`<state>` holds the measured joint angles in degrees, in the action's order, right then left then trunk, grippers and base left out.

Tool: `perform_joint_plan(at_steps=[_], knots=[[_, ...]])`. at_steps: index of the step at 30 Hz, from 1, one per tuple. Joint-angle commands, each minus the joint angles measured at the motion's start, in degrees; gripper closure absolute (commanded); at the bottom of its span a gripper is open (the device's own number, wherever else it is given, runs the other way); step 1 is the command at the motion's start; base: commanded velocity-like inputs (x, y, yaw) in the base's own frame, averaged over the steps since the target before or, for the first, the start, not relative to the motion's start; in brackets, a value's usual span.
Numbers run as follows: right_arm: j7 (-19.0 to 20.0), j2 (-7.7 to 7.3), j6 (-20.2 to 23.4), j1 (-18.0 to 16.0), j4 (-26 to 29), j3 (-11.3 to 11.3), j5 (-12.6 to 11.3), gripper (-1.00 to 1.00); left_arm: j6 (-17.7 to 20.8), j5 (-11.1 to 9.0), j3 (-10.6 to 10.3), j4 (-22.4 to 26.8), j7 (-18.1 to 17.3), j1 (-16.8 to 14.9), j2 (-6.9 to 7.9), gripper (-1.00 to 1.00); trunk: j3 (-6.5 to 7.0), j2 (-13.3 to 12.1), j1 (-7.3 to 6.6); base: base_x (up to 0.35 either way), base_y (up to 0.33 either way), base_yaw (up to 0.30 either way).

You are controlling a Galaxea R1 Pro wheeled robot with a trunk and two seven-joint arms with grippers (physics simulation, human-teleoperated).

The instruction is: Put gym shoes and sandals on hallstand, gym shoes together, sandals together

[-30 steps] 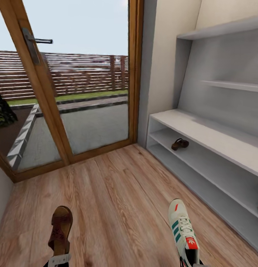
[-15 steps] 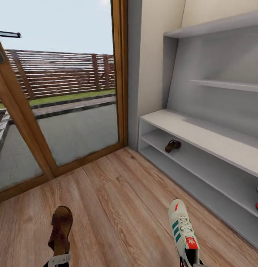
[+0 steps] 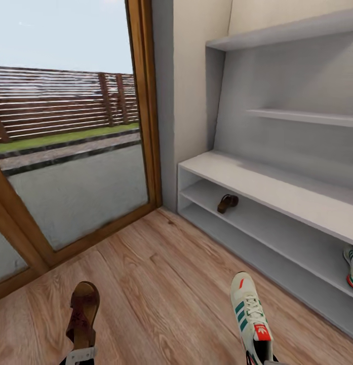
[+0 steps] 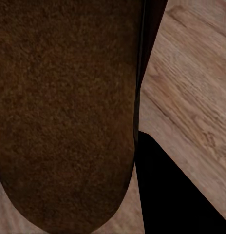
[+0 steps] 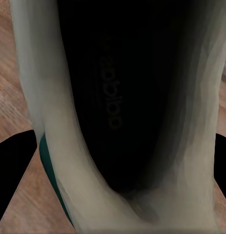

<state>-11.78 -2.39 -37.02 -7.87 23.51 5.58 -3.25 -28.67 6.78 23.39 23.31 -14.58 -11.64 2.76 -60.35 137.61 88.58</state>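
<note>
View has swung right since a second ago: door handle gone from sight, rack (image 3: 277, 187) nearer centre, second sneaker (image 3: 352, 266) now showing on its shelf at the frame edge, half cut off. Sandal (image 3: 227, 203) lies on that shelf near the door end. My left claw (image 3: 80, 355) grips a sandal (image 3: 83, 314) by the heel; my right claw (image 3: 262, 357) grips a sneaker (image 3: 249, 314). Both claws are mostly cut off; finger gap hard to judge. Floor (image 3: 166, 284) lies open between me and the rack.
</note>
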Motion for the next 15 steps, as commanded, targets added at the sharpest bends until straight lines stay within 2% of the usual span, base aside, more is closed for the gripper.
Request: perform_joint_plan(at_steps=[1, 15], knots=[[-0.35, -0.06, -0.16, -0.04, -0.03, 0.48, -0.34, 1.0, -0.25, 0.76, 0.51, -0.02, -0.27, -0.05, -0.04, 1.0, -0.05, 0.02, 0.02, 0.293, 0.211, -0.262], [-0.35, -0.07, -0.16, -0.04, -0.03, 0.48, -0.35, 1.0, -0.25, 0.72, 0.51, -0.02, -0.27, -0.05, -0.04, 1.0, -0.05, 0.02, 0.02, 0.291, 0.212, -0.262]])
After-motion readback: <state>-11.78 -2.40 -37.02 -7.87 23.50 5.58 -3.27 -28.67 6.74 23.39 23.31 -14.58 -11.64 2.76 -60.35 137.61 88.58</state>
